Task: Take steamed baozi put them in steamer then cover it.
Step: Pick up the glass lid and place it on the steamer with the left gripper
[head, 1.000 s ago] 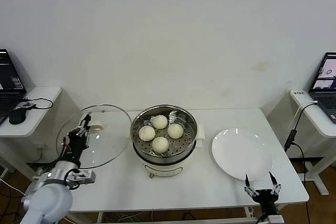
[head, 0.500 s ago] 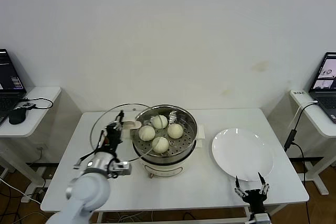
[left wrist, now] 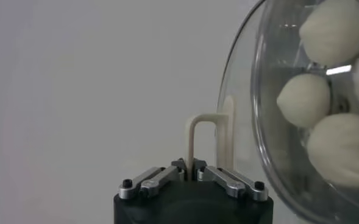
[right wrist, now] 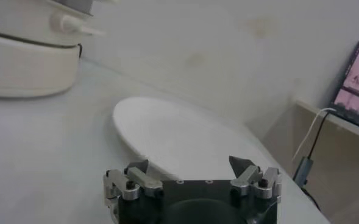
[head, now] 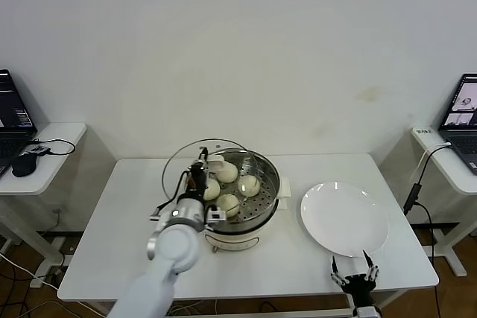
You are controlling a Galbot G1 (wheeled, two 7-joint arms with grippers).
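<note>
Left gripper pinched shut on the cream-white oblong handle of one round clear glass cover, carried tilted and partly over the left rim of one round shiny stainless-steel steamer on its cream-white base. Four small cream-white steamed baozi on the perforated tray inside (all four seen through the glass from the left wrist). One flat white plate just right of the pot. Right gripper low at the white table's front edge, fingers spread wide, holding nothing
</note>
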